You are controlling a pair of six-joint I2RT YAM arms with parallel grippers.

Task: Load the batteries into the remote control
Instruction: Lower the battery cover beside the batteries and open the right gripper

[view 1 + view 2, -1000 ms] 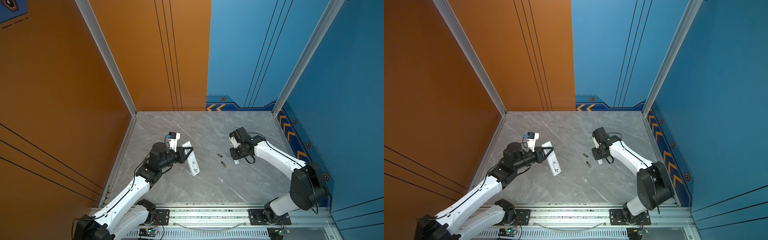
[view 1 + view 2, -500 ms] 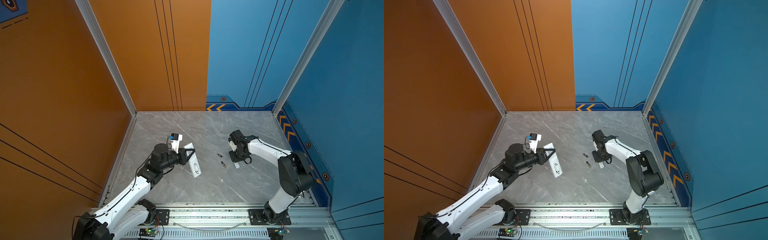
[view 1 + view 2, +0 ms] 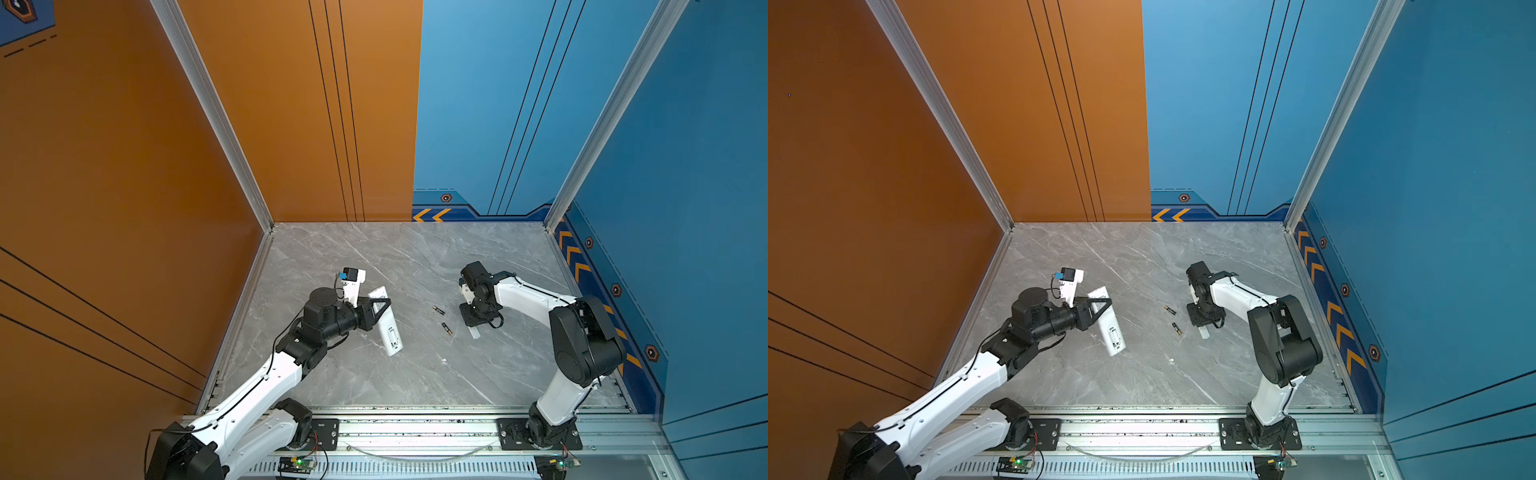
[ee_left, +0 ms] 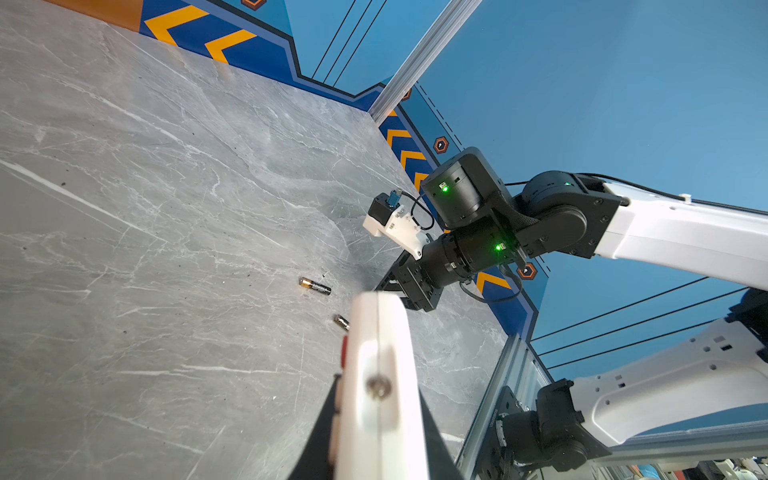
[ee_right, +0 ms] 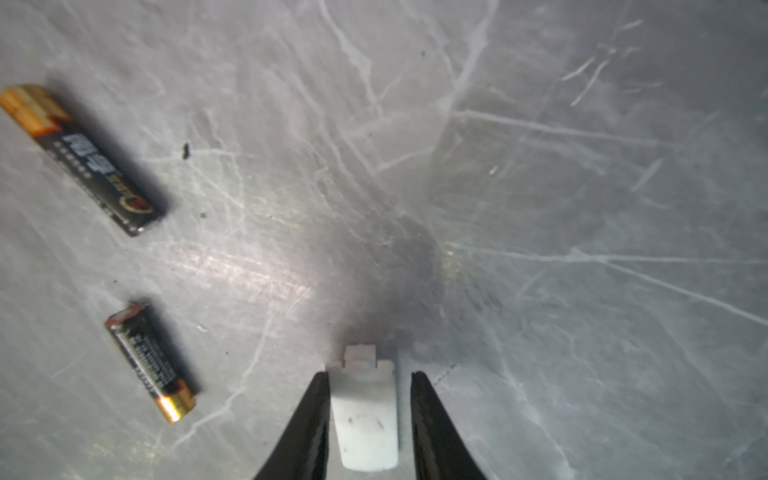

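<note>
Beside batteries [image 5: 83, 158] [image 5: 151, 361], right fingers [image 5: 307, 428] parted around cover [image 5: 365, 419], left fingers [image 4: 321, 449] gripping remote control [image 3: 391, 337]

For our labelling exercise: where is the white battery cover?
In both top views the battery cover lies on the table right of centre, under the open right gripper, right of the batteries.

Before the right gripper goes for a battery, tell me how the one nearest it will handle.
The battery is a smooth cylinder lying on its side on the polished table, so a sideways nudge would probably roll it. It looks rigid, so a firm pinch should not deform it. Its glossy wrap may slip unless the right gripper closes squarely.
</note>
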